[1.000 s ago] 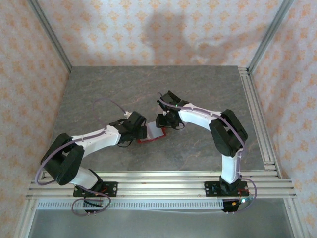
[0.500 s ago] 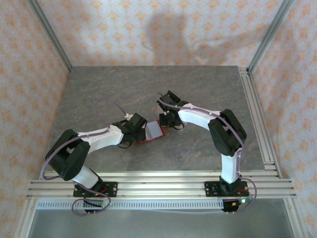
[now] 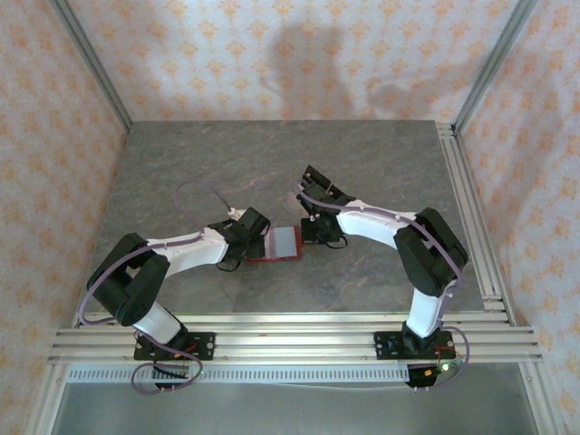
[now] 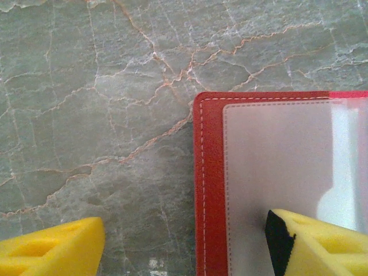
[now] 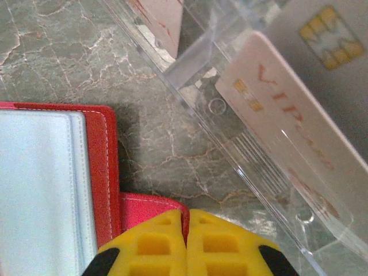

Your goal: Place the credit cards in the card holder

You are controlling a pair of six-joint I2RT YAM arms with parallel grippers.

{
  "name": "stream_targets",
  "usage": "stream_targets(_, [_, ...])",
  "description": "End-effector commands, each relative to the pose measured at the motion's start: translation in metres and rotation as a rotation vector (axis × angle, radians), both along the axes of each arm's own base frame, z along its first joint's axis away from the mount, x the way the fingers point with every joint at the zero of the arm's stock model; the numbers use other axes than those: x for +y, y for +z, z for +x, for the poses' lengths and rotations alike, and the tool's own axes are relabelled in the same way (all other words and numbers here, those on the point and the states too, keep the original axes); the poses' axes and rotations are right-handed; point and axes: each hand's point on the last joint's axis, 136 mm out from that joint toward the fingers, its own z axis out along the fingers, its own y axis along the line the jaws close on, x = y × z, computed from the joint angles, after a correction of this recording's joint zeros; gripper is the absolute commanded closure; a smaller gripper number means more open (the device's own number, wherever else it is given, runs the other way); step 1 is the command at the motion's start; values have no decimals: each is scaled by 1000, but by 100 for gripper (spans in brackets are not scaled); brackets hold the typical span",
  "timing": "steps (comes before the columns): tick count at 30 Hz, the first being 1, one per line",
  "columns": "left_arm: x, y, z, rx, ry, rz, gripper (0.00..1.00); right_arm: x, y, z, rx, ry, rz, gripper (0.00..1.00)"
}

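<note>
The card holder [image 3: 282, 245] lies unfolded mid-surface. The left hand [image 4: 184, 247], fingers apart, rests one on its pale inside. The right hand [image 5: 187, 244], pinched together, sits nearer the credit cards [image 5: 287, 149] leaning in the clear rack [image 5: 195, 57] just beyond.

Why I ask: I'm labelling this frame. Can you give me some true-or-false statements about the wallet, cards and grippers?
1. The wallet lies open on the table. True.
2. The right gripper is wide open. False: its fingers are shut together.
3. The left gripper straddles the wallet's edge, with one finger over the clear pocket. True.
4. The VIP card is in the wallet. False: it stands in the clear rack.
</note>
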Motion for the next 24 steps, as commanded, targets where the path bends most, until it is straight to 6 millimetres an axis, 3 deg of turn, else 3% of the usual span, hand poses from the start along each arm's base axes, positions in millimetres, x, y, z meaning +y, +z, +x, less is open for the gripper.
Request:
stream_targets(1, [3,0,3,5,-2,21,25,-3,7,-1,-15,-35,21,100])
stream_targets(3, [-1,2,3,-2,-10,-5,25,-1,8,0,-13,-35,31,96])
stream_targets(6, [-7,8,4,-16,-22,-45,24,6,16,2,-15,-30,63,75])
stream_targets(9, [-12,20,6,-40,-28,-82,23,13,36,5,-33,-24,109,65])
stream_targets(16, [-16,51,12,-92,-14,-140,19,12,101,26,-152,-3,136,59])
stream_targets(20, [-9,62,15,-112,12,-140,16,0,111,38,-187,69,57,59])
stream_targets(24, [1,64,16,-110,35,-128,13,-17,106,43,-182,163,-72,60])
